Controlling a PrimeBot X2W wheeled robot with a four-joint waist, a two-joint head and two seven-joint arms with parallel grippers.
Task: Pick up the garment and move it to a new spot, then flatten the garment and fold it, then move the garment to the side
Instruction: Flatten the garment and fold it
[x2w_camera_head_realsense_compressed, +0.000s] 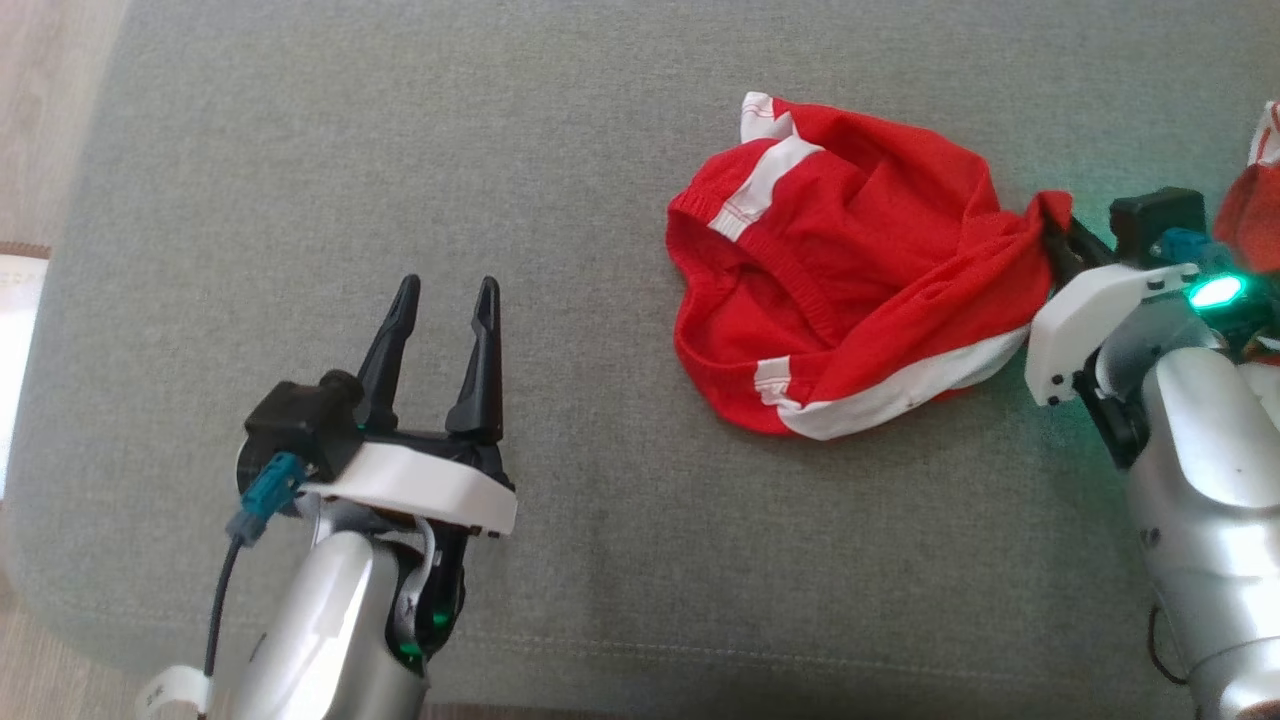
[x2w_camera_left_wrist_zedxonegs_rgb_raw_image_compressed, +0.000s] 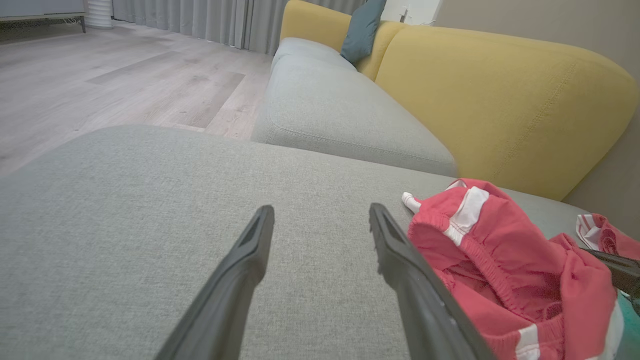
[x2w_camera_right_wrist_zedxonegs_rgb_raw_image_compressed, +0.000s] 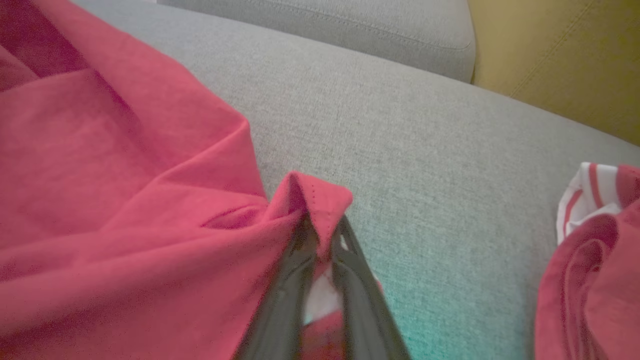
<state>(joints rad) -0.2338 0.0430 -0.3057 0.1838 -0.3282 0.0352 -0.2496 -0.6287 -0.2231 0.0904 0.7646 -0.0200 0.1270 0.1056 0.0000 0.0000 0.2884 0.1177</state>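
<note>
Head view: the red garment (x2w_camera_head_realsense_compressed: 840, 270) lies crumpled toward the far right side of the grey seat cushion (x2w_camera_head_realsense_compressed: 300, 150). The right gripper (x2w_camera_head_realsense_compressed: 1055, 230) has its fingers together, clamped on the garment's right corner, probably to lift it to a new spot. The left gripper (x2w_camera_head_realsense_compressed: 448, 285) hovers over the near left part with fingers apart, holding nothing. Left wrist view: a yellow sofa back (x2w_camera_left_wrist_zedxonegs_rgb_raw_image_compressed: 500, 100) rises behind the garment. Right wrist view: a second red cloth (x2w_camera_right_wrist_zedxonegs_rgb_raw_image_compressed: 590, 260) lies near the cushion's right edge, apart from the pinched corner, and could get in the way.
</note>
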